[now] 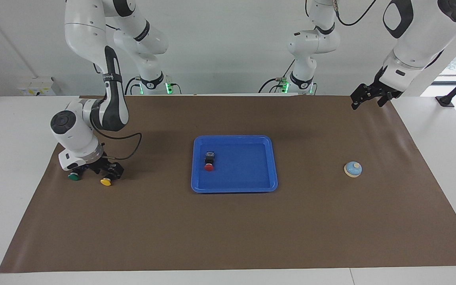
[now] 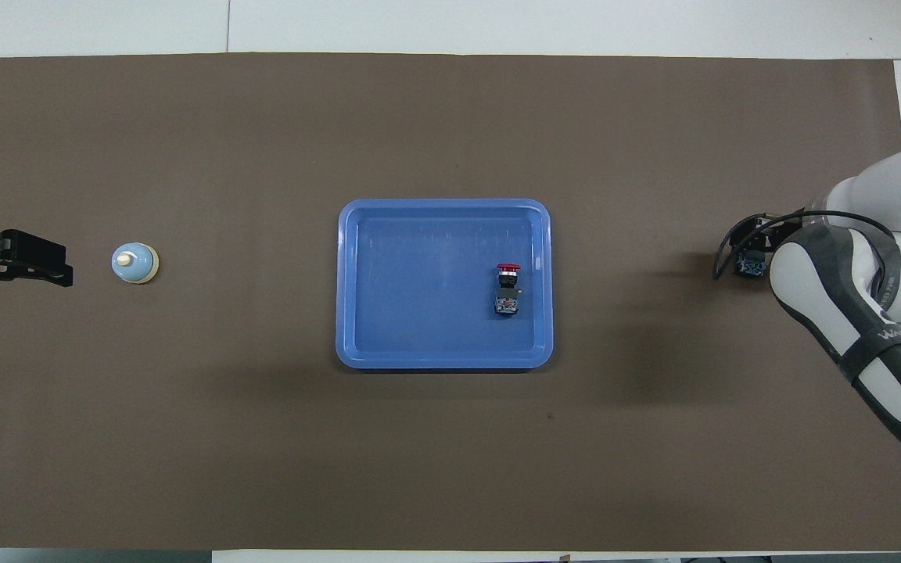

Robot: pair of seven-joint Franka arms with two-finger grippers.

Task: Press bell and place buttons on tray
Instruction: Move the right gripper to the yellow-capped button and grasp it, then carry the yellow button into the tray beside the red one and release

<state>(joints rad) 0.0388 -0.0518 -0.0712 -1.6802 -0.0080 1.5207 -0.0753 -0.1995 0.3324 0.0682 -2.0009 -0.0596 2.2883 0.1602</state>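
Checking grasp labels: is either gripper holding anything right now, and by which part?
Left gripper: open, holds nothing. Right gripper is down at the green button and yellow button, both on the mat; whether it grips one cannot be told.

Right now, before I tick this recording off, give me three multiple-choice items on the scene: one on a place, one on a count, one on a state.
1. Where is the red button?
A. in the blue tray
B. beside the bell
C. on the brown mat, beside the yellow button

2. How many buttons lie outside the tray?
A. none
B. two
C. three

3. What is the left gripper doing?
A. pressing the bell
B. holding a button
C. up in the air with nothing in it, fingers open

Key: 1 A, the red cap and black body sit inside the tray's rim. 2 B, the green button and the yellow one are on the mat under the right gripper. 3 C, it hangs over the mat's edge toward the left arm's end, apart from the bell.
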